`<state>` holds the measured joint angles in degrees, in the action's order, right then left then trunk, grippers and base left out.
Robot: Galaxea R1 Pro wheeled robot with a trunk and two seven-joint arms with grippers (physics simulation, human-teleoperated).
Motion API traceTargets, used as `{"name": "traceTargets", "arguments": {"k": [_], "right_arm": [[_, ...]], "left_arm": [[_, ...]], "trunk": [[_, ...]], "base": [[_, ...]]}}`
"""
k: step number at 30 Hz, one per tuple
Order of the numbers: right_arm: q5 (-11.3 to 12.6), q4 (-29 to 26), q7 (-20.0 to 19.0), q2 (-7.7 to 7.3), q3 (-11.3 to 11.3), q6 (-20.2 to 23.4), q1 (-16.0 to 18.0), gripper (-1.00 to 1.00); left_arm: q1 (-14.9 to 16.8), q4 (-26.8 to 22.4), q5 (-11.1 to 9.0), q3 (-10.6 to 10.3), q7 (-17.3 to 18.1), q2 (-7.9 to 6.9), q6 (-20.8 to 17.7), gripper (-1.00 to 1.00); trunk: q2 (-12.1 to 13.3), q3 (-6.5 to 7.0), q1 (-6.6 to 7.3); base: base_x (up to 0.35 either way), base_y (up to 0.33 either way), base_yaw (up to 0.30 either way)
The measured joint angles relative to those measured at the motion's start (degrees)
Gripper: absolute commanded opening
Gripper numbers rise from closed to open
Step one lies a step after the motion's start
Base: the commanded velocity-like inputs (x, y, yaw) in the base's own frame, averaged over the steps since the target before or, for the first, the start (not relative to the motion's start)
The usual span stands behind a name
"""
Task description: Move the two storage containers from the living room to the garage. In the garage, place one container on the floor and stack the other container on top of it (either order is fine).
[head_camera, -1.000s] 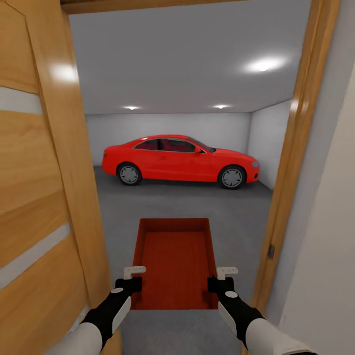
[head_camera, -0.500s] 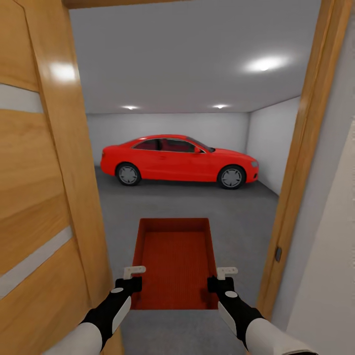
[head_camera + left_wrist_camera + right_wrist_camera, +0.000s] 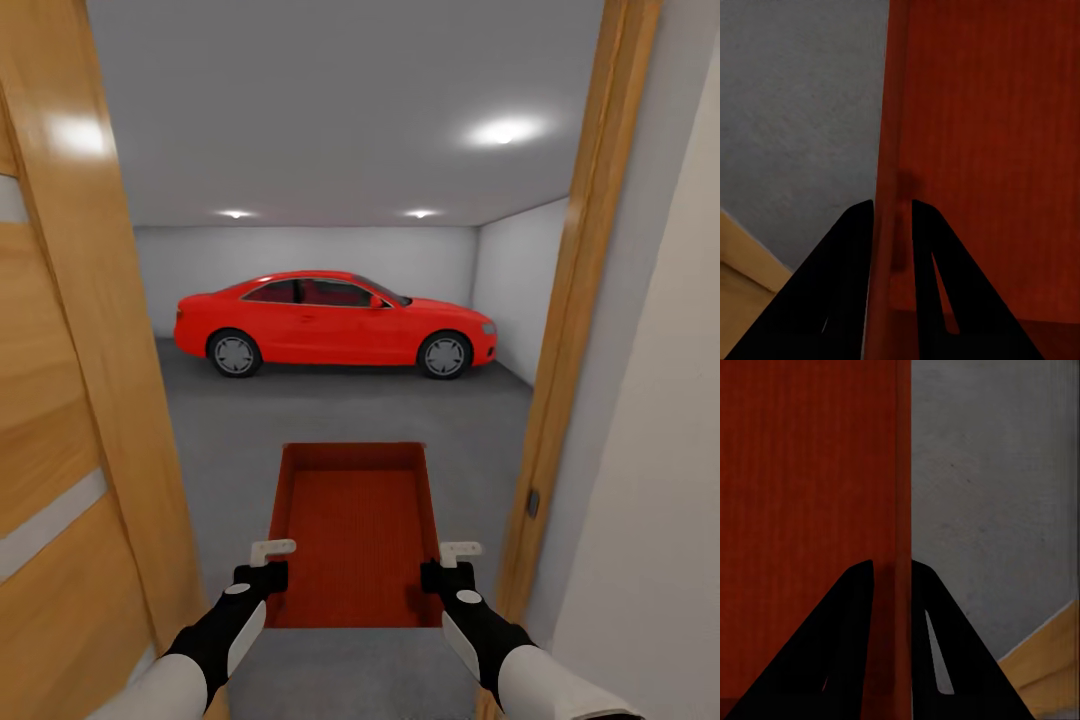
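The storage container (image 3: 352, 530) is carried level in front of the robot, its long axis pointing straight ahead through the doorway. Its left wall is pinched by the left claw (image 3: 271, 560) and its right wall by the right claw (image 3: 458, 562); in each wrist view a dark finger is seen on either side of the wall, closed on it. Neither arm is nearer, the hold being symmetric. The open door (image 3: 70, 420) stands just beside the left arm and the door frame (image 3: 560, 350) just beside the right, so little side room is left. Beyond, the grey floor (image 3: 340, 405) lies bare as far as the red car (image 3: 335, 322), which is parked across the far wall. Ample room for setting down is judged to lie ahead.
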<state>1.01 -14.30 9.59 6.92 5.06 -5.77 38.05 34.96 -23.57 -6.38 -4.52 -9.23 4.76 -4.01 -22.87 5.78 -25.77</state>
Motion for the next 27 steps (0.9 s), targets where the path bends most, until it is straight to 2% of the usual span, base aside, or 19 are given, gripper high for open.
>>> {"name": "traceTargets", "arguments": {"k": [9, 17, 27], "right_arm": [[-0.01, -0.01, 0.00, 0.00, -0.02, -0.05, -0.02, -1.00], [0.00, 0.01, -0.04, -0.05, 0.05, -0.09, -0.03, -1.00], [-0.01, 0.01, -0.20, 0.07, -0.16, -0.04, 0.01, -1.00]], "left_arm": [[0.00, -0.02, 0.00, -0.05, -0.02, 0.00, 0.01, -1.00], [-0.01, 0.11, -0.01, -0.01, -0.08, 0.06, 0.18, -1.00], [-0.02, -0.08, 0.08, 0.15, 0.49, -0.20, 0.02, -1.00]], "trunk": [[0.00, -0.25, 0.00], [-0.01, -0.30, 0.01], [-0.01, -0.30, 0.03]], "base": [[0.000, 0.000, -0.169], [0.015, 0.000, -0.024], [0.296, 0.000, 0.000]]}}
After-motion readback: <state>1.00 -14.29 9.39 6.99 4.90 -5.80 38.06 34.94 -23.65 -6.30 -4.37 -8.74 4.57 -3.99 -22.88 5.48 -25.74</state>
